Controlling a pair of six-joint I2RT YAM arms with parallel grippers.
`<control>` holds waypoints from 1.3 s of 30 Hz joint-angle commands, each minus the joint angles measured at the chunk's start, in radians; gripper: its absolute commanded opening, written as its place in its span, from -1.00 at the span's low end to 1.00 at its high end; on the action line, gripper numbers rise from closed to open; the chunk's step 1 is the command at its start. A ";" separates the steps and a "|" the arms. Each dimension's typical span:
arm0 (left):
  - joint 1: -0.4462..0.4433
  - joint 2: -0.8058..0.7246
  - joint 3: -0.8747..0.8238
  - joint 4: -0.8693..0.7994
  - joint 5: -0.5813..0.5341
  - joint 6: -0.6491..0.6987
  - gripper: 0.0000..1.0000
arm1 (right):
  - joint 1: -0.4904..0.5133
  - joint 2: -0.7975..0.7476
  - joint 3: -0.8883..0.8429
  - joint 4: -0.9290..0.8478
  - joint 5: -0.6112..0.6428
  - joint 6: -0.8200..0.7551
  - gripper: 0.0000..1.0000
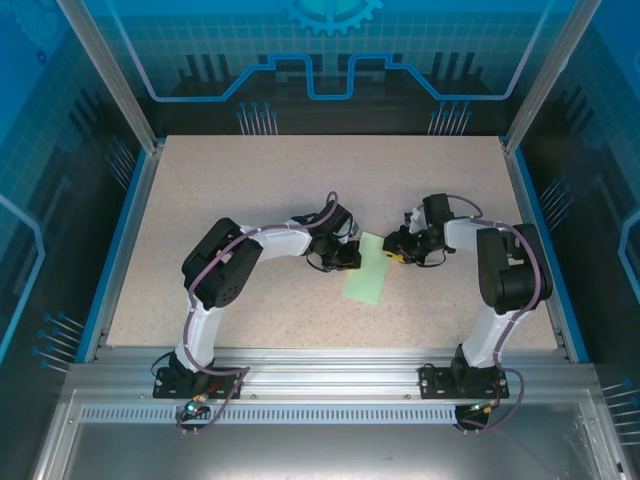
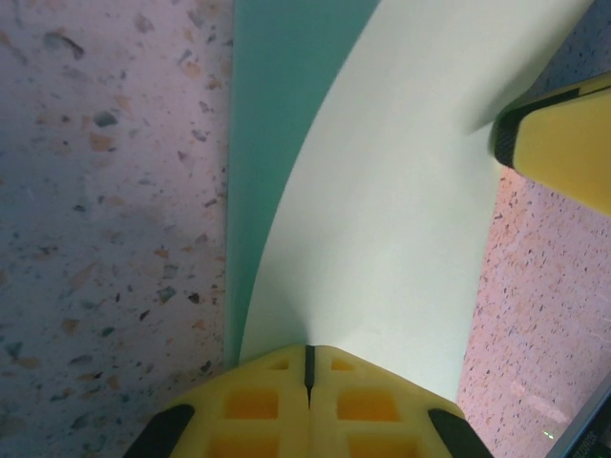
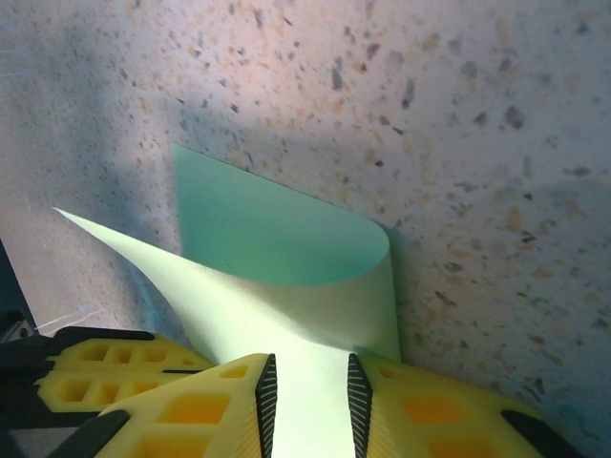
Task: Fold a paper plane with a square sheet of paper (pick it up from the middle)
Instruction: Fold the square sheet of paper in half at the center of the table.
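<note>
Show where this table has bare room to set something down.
The speckled beige tabletop is bare across its far half, behind both arms, and in the near strip between the pale mint-green paper sheet and the metal rail. Crowded: the centre, where left end effector and right end effector meet at the sheet.

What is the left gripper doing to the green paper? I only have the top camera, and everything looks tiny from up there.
Observer: The left wrist camera shows the left gripper with its fingers pressed together on one edge of the sheet of paper.
Operator: Is the paper lying flat?
Observer: No. On the right wrist camera it bends over itself in a soft round curl, and the bend is not pressed into a crease.
Operator: What about the other arm?
Observer: The right gripper has a gap between its fingers, and the paper lies across that gap.
</note>
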 commanded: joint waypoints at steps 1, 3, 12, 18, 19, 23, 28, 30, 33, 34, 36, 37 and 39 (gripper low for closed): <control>-0.013 0.059 -0.015 -0.109 -0.014 0.017 -1.00 | -0.026 -0.046 0.052 -0.038 -0.030 -0.015 -0.41; -0.013 0.058 -0.014 -0.109 -0.014 0.017 -1.00 | -0.031 -0.044 0.073 -0.043 -0.043 -0.011 -0.41; -0.014 0.060 -0.015 -0.113 -0.013 0.021 -1.00 | -0.040 0.085 0.098 -0.037 -0.030 0.029 -0.43; -0.014 0.060 -0.014 -0.115 -0.012 0.025 -1.00 | -0.040 0.136 0.128 -0.065 0.012 0.042 -0.43; -0.014 0.059 -0.014 -0.115 -0.011 0.025 -1.00 | -0.041 0.130 0.134 -0.071 0.023 0.046 -0.43; -0.014 0.059 -0.013 -0.113 -0.012 0.022 -1.00 | -0.044 0.095 0.165 -0.082 -0.014 0.041 -0.42; -0.014 0.055 -0.014 -0.118 -0.016 0.024 -1.00 | -0.046 0.086 0.198 -0.083 -0.048 0.038 -0.41; -0.013 0.055 -0.012 -0.115 -0.012 0.023 -1.00 | -0.045 0.100 0.196 -0.076 -0.044 0.045 -0.41; -0.014 0.052 -0.009 -0.116 -0.011 0.025 -1.00 | -0.046 0.122 0.178 -0.068 -0.009 0.063 -0.42; -0.014 0.050 -0.008 -0.116 -0.011 0.024 -1.00 | -0.046 0.128 0.168 -0.058 0.001 0.075 -0.42; -0.014 0.049 -0.009 -0.116 -0.009 0.025 -1.00 | -0.046 0.139 0.158 -0.055 0.014 0.088 -0.42; -0.014 0.049 -0.011 -0.116 -0.008 0.025 -1.00 | -0.047 0.144 0.156 -0.056 0.014 0.089 -0.42; -0.014 0.049 -0.010 -0.115 -0.008 0.024 -1.00 | -0.047 0.151 0.152 -0.059 0.015 0.089 -0.43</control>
